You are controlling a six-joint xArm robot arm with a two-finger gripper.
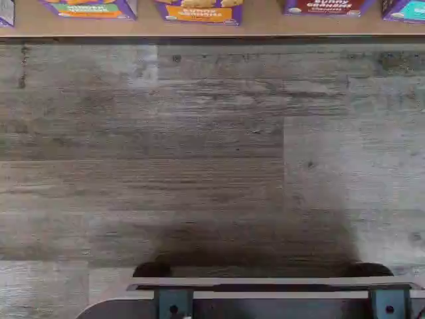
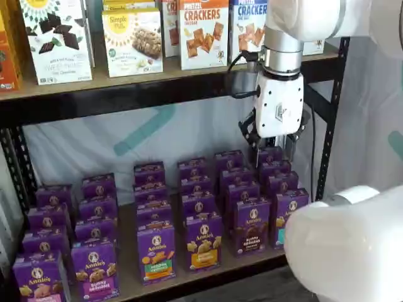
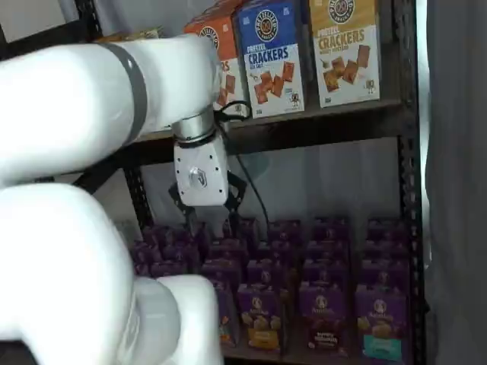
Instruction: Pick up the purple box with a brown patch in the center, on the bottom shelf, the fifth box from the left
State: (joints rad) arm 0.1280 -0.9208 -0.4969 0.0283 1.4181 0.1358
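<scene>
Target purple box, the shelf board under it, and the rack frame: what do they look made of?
Purple box: looks like printed cardboard, slightly glossy, with crisp folded edges and printed graphics. Bottom shelf: light brown board, probably wood or particleboard, matte, plain cut edge. Rack frame: apparently black painted metal, thin upright post.
</scene>
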